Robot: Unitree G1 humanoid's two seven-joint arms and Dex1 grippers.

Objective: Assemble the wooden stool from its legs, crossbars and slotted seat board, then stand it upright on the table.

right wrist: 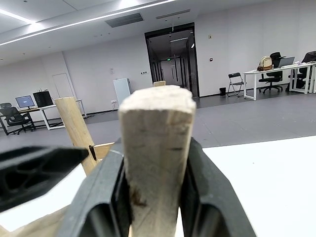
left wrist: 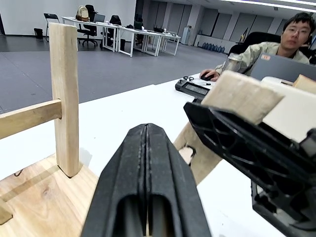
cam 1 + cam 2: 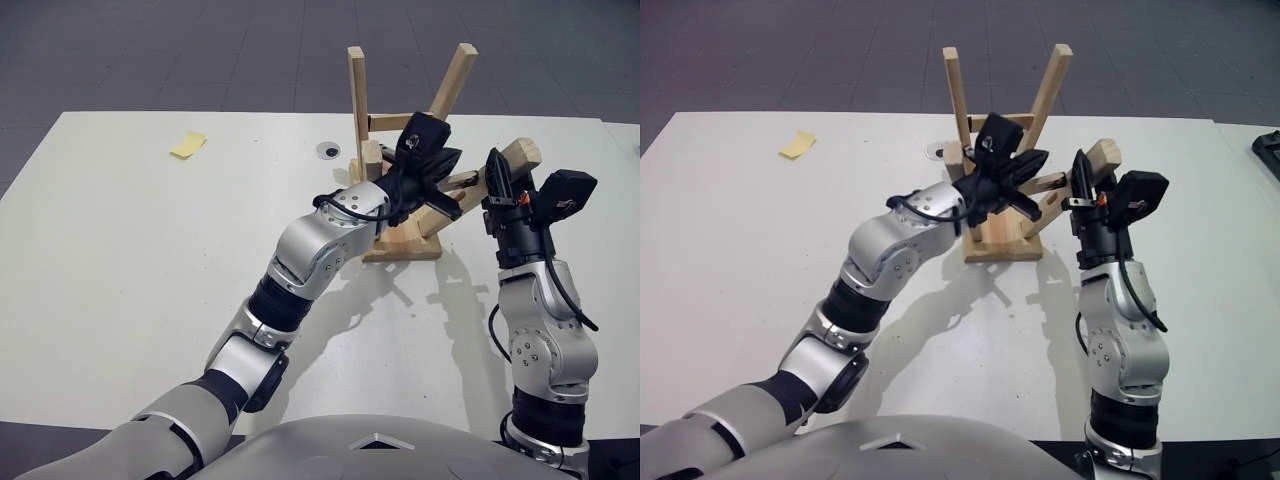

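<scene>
A white worktop (image 3: 120,250) is recorded, with a dark floor (image 3: 150,50) beyond its far edge and an open office behind it in the wrist views.

The stool (image 3: 400,225) is found part-assembled and upside down, with its seat board (image 3: 405,248) flat on the worktop and the legs pointing up. It lies directly under and around the left end effector (image 2: 146,129) and just to the left of the right end effector (image 3: 497,178).

The left end effector is held among the legs, above the seat board. Its fingers (image 2: 123,163) are pressed together, and nothing is seen between them. An upright leg (image 3: 357,95) is set behind it and a little to its left. A tilted leg (image 3: 455,80) rises behind it and leans away to its right. A crossbar (image 3: 388,122) is fitted between these two legs, just beyond the end effector.

The right end effector is pinching a slanted leg (image 3: 522,153) near its free end. In the right wrist view the wood is gripped on both sides by the black pads (image 1: 98,197). From the grip, this leg runs down and left toward the seat board, passing below the left end effector. The two end effectors are close together; whether they touch cannot be told.

A yellow note (image 3: 188,144) lies on the worktop well to the left of the left end effector. A round hole (image 3: 327,150) is noted in the worktop, just left of the upright leg.
</scene>
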